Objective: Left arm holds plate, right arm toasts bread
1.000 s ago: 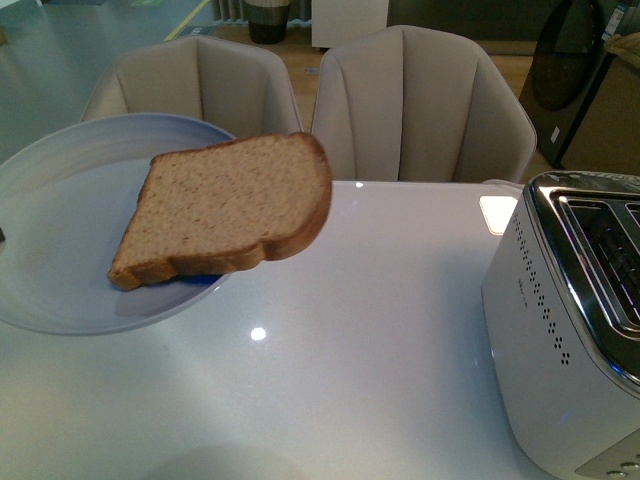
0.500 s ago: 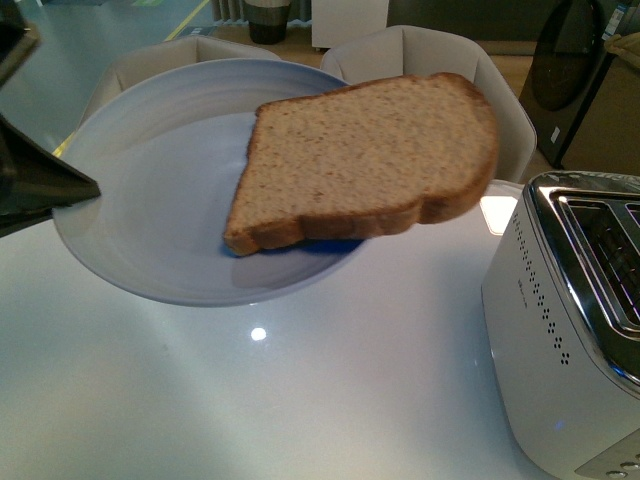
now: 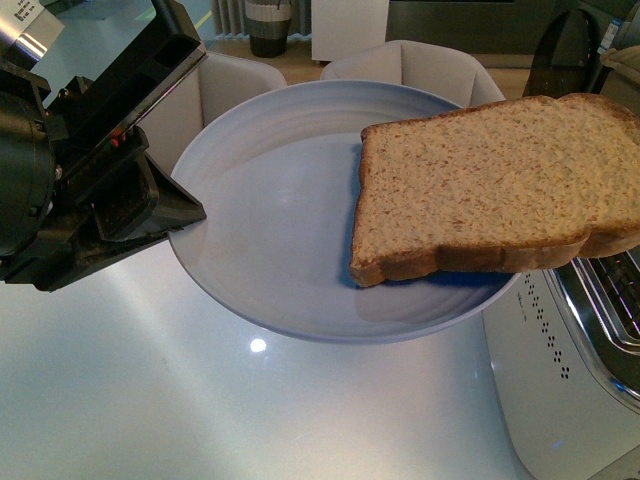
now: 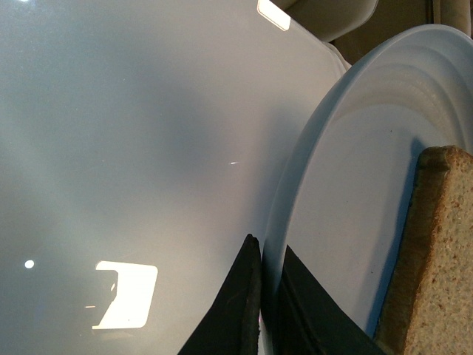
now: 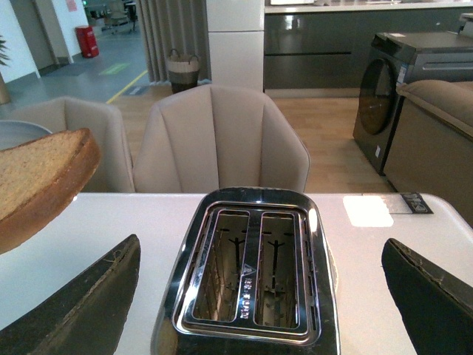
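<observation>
The left claw (image 4: 268, 248) is clamped on the rim of the plate (image 3: 270, 240), one jaw on each face, holding it up off the bench (image 3: 180, 410). The bread (image 3: 480, 190) lies on the side of the plate away from that claw, its far end overhanging the rim above the toaster (image 5: 251, 274). The right claw (image 5: 260, 244) hangs wide and empty, with its jaws to either side of the toaster's two slots.

- The plate (image 3: 280, 230) is held above the table (image 3: 200, 410), clamped at its left rim by the left gripper (image 4: 270, 245).
- The bread (image 3: 480, 190) is laid on the plate's right side, overhanging the rim.
- The toaster (image 3: 570, 400) is set on the table at the right, lower than the bread.
- Two chairs (image 3: 420, 65) are placed behind the table.
</observation>
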